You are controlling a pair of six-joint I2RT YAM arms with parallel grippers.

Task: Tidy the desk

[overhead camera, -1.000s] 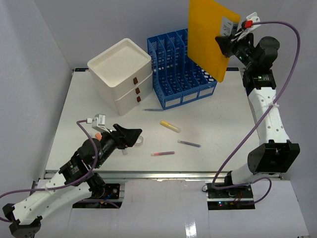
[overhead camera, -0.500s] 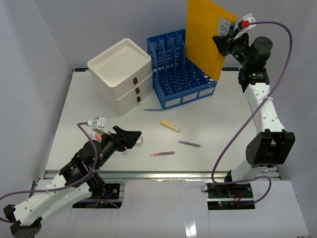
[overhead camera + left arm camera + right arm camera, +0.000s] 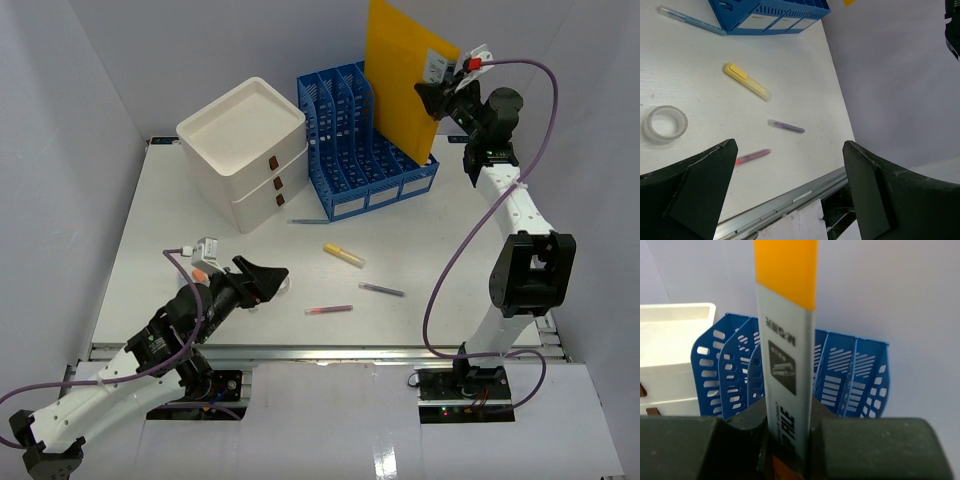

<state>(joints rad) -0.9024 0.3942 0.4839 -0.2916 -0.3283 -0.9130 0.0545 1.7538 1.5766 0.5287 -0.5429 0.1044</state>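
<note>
**The yellow folder slides over to the blue rack**

The right end effector (image 3: 433,97) is clamped tight on the yellow folder (image 3: 395,70) and holds it standing up in the air. A moment ago the folder hung further to the right, past the end of the blue file rack (image 3: 350,170). Now the arm has swung it left, so its bottom edge sits right above the slots at the right end of the rack. I think it is getting lined up to drop into a slot, but it is not in yet.

The left end effector (image 3: 270,282) is wide apart and holds nothing. It has only sunk a tiny bit, still well above the front of the table (image 3: 450,230), close to the tape roll (image 3: 665,123).

The big white table is where it always was, under everything. It is not tidy yet. The yellow marker (image 3: 343,255), the purple pen (image 3: 381,290), the red pen (image 3: 328,309) and the blue pen (image 3: 305,221) lie loose on it, just as before. The white drawer box (image 3: 245,150) sits beside the rack.
</note>
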